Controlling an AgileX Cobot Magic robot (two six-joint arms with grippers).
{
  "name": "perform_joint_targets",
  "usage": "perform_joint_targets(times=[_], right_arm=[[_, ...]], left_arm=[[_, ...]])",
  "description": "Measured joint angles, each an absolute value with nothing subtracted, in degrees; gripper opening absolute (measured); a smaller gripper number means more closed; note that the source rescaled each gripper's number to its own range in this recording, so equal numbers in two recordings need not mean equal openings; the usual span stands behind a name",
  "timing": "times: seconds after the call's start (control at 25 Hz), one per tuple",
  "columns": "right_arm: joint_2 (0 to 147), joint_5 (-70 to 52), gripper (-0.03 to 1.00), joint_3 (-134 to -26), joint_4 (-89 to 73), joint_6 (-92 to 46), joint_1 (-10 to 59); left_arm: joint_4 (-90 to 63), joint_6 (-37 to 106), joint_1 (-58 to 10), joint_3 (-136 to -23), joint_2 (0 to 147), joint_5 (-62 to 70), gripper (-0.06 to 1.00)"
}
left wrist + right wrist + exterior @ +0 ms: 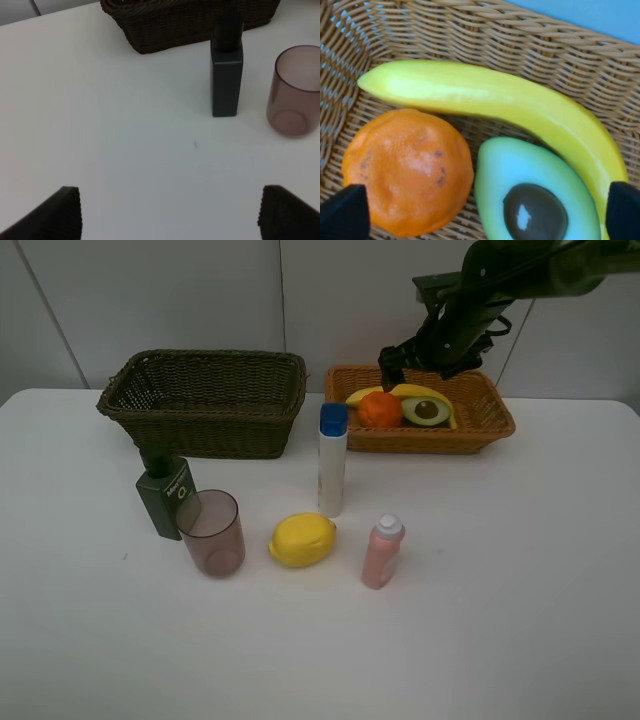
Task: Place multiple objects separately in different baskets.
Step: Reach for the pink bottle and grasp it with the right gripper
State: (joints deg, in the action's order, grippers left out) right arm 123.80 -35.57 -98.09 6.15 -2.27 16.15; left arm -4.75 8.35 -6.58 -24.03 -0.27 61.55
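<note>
Two spread fingers (342, 212), orange (407, 170) beneath, apparently untouched

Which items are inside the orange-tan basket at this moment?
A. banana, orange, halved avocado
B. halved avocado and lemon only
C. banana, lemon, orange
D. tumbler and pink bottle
A: the right wrist view shows the banana, orange and halved avocado lying on the weave of the orange-tan basket, while the lemon sits out on the table.
</note>
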Motion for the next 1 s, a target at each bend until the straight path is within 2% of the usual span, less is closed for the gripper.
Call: perform_joint_targets(times=[0.4, 0.8, 1.0], right_arm=[[120.6, -39.31, 1.0, -98.11, 3.52, -5.63, 16.15], [113.77, -48.14, 1.0, -98.02, 0.0, -13.18, 16.15], [107.19, -49.45, 1.0, -93.13, -2.08, -19.5, 16.15]], left_arm=[[-4.75, 8.35, -6.58, -24.03, -0.27, 61.55, 0.95], [-4.75, 8.35, -6.58, -24.03, -0.27, 61.55, 0.95], [-4.75, 8.35, -6.58, -24.03, -0.27, 61.55, 0.95]])
